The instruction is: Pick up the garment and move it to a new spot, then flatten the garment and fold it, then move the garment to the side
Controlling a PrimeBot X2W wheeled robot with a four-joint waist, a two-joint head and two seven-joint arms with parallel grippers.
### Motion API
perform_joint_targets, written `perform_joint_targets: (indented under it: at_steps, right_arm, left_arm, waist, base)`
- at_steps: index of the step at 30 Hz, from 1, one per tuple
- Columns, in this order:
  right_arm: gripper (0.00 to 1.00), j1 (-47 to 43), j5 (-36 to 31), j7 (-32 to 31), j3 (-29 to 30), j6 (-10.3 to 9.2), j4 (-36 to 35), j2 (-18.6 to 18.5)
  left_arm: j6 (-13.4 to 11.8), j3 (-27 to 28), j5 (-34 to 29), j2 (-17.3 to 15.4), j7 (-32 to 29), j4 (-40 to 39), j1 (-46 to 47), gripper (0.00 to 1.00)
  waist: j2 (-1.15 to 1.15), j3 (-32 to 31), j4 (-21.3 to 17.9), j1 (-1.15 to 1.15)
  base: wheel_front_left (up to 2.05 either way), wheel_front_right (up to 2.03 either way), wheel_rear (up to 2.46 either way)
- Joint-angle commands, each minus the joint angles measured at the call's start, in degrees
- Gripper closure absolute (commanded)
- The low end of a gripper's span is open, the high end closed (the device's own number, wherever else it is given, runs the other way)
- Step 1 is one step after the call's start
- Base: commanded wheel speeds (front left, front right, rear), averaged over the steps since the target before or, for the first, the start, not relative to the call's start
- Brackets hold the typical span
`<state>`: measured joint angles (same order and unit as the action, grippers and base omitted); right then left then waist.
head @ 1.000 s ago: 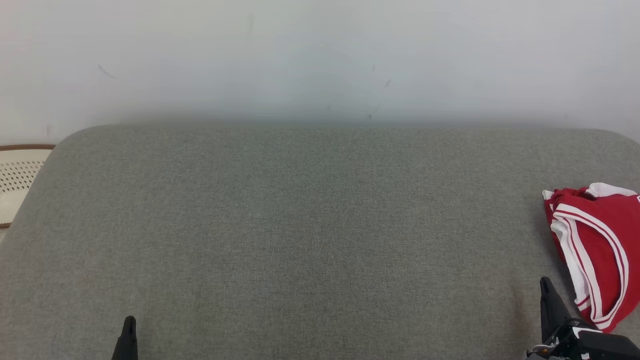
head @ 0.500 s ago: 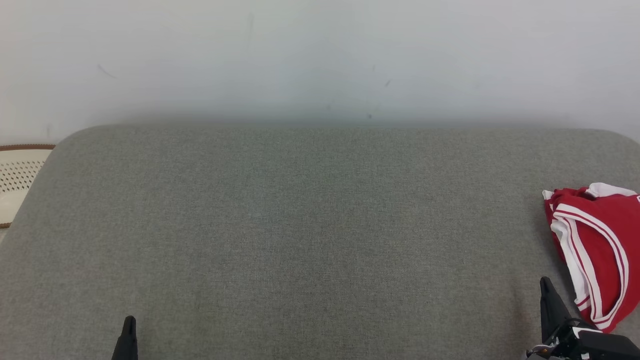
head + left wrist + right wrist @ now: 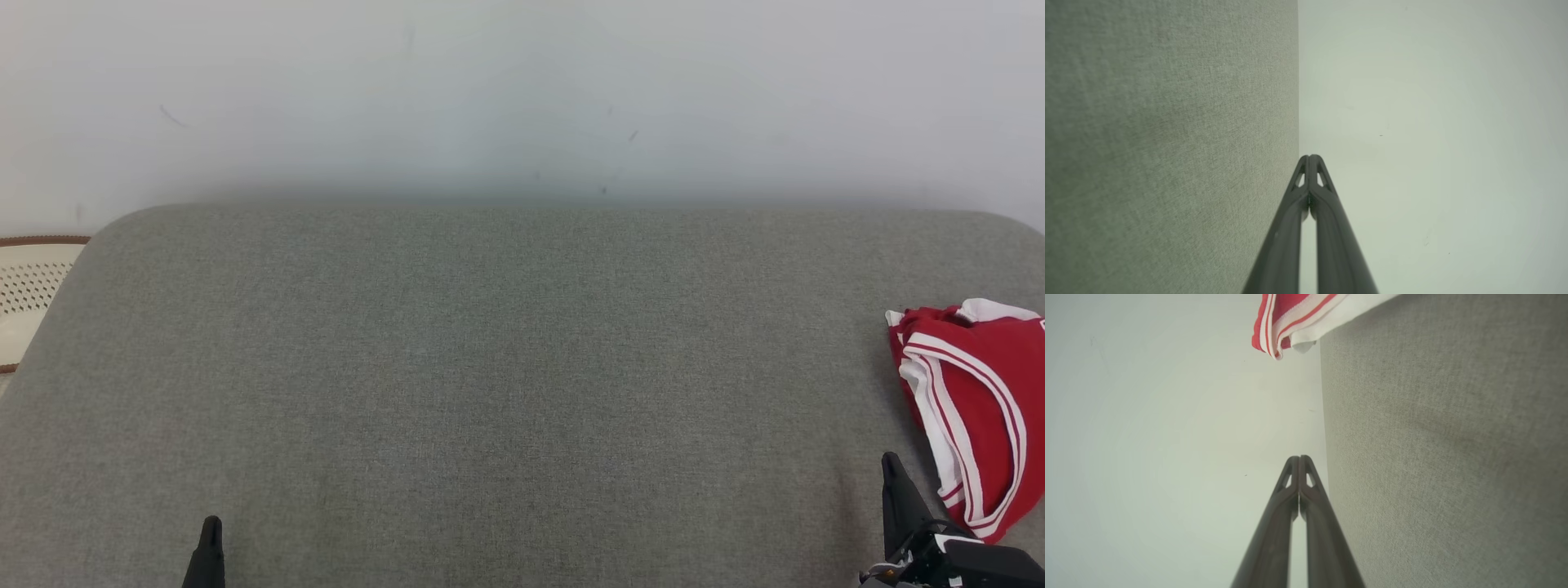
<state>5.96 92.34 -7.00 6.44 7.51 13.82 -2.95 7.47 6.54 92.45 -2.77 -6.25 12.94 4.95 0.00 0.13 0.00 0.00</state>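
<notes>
The garment point(image 3: 984, 408) is red with white stripes and lies bunched at the right edge of the grey cushioned surface point(image 3: 506, 384), partly cut off by the head view's border. Its striped hem point(image 3: 1294, 318) also shows at the top of the right wrist view. My right gripper point(image 3: 888, 467) is shut and empty, low at the right, just left of the garment and apart from it. Its tips point(image 3: 1299, 459) meet in the right wrist view. My left gripper point(image 3: 211, 527) rests at the lower left, shut with nothing in it; the tips point(image 3: 1310, 158) are pressed together.
A pale wall point(image 3: 522, 98) rises behind the grey surface. At the far left, beyond the surface's rounded corner, stands a cream perforated object with a brown rim point(image 3: 28, 294). The wide grey surface between the grippers holds nothing.
</notes>
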Motion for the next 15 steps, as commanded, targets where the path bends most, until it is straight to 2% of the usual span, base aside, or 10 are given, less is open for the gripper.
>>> perform_joint_targets:
  at_steps: [1,15]
  right_arm:
    - [1.00,0.0,0.2,0.0,0.0,-0.04,-0.2,0.1]
    - [1.00,0.0,0.2,0.0,0.0,-0.03,-0.2,0.1]
  left_arm:
    - [0.2,0.1,0.2,-0.2,-0.1,-0.1,0.3,1.00]
    - [0.2,0.1,0.2,-0.2,-0.1,-0.1,0.3,1.00]
  waist:
    - [0.00,0.0,0.0,0.00]
    - [0.00,0.0,0.0,0.00]
  base:
    - [0.00,0.00,0.00]
    - [0.00,0.00,0.00]
